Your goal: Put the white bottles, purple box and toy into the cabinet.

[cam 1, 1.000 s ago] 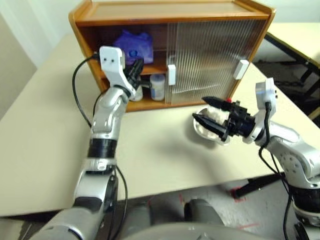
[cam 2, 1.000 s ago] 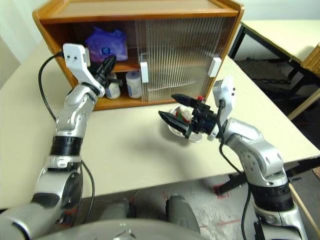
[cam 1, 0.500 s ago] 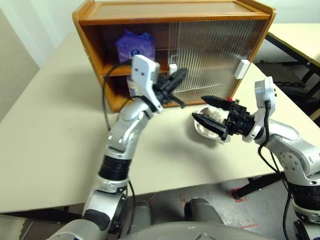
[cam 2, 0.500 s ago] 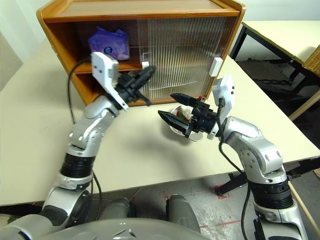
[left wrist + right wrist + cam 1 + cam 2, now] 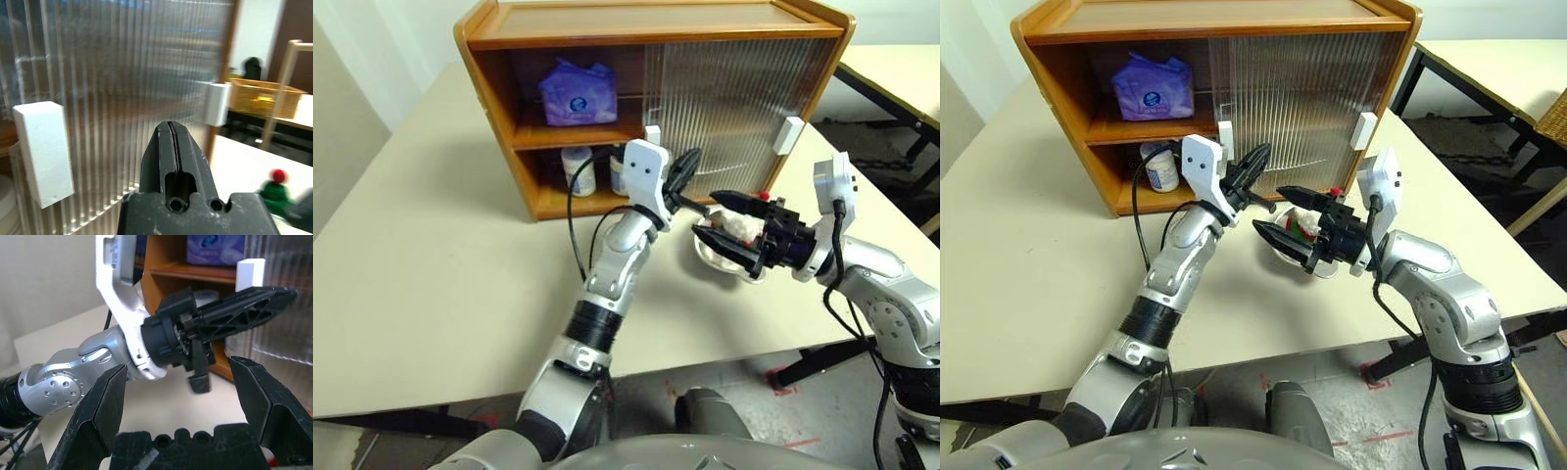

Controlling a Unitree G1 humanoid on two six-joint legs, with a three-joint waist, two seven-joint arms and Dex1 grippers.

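Standing on a beige table [image 5: 431,284], wooden cabinet [image 5: 646,24], left fingers [image 5: 683,168] clenched, right fingers [image 5: 717,220] released, second table [image 5: 901,69] behind.

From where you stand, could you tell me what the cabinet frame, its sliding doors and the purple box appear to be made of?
Cabinet frame: looks like wood, orange-brown with a smooth, slightly glossy finish. Sliding doors: probably ribbed translucent plastic, possibly glass; vertical ridges blur what is behind. Their handles look like white plastic. Purple box: seems a soft pack in crinkled, shiny lilac film.

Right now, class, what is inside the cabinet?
The purple box sits on the upper shelf of the cabinet; two white bottles stand below. Anything behind the ribbed sliding doors is hidden.
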